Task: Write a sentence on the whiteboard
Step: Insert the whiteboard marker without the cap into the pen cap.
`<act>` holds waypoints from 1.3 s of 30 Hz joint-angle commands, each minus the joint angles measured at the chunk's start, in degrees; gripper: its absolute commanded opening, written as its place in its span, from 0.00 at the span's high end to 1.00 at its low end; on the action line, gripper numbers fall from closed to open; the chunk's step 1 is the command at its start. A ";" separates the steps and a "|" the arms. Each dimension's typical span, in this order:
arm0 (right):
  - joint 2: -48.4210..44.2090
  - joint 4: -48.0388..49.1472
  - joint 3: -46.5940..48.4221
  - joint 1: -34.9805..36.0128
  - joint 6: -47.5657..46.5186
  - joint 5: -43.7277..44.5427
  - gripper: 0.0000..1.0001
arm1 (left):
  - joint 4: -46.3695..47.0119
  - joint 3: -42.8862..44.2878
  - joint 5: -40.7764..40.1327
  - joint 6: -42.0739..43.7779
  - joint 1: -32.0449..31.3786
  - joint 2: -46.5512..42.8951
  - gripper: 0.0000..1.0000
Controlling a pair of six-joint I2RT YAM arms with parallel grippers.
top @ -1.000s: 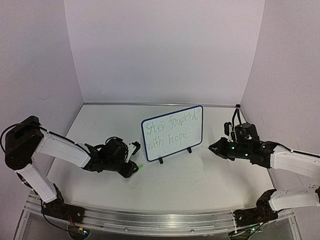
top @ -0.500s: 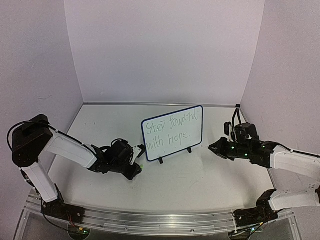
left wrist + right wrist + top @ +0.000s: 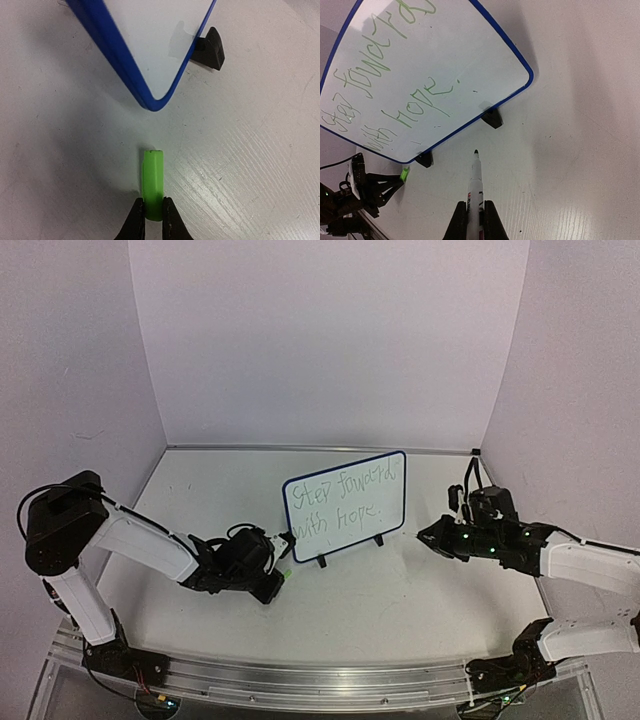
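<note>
The whiteboard (image 3: 345, 502) stands upright mid-table on two black clip feet (image 3: 210, 47), its frame dark blue. The sentence (image 3: 342, 498) runs in two greenish lines, "Step forward with hope" (image 3: 385, 85). My left gripper (image 3: 281, 578) is low on the table by the board's lower left corner, shut on a short green marker cap (image 3: 153, 180) that points at that corner (image 3: 152, 102). My right gripper (image 3: 424, 533) is right of the board, shut on a white marker (image 3: 476, 187) whose bare dark tip points at the board's right foot (image 3: 492, 119).
Lilac walls close in the table at the back and both sides. A metal rail (image 3: 320, 680) runs along the near edge by the arm bases. The left gripper's fingers (image 3: 380, 187) and the green cap (image 3: 405, 174) also show in the right wrist view.
My left gripper has moved slightly right with the green cap already held in its jaws. The right arm and the whiteboard have not moved.
</note>
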 commanded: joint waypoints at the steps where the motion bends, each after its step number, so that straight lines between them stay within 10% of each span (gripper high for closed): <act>1: -0.73 1.72 -0.72 0.29 0.28 0.41 1.00 | -1.93 0.96 -1.21 -1.69 -0.58 1.86 0.97; 15: -1.68 1.60 1.06 0.23 -4.20 -9.50 1.00 | 2.67 -10.24 4.38 -5.67 -1.09 -13.24 1.00; 39: 15.83 1.76 9.53 1.80 -8.00 -58.77 1.00 | 1.12 -6.03 35.08 -7.02 -3.06 -21.23 1.00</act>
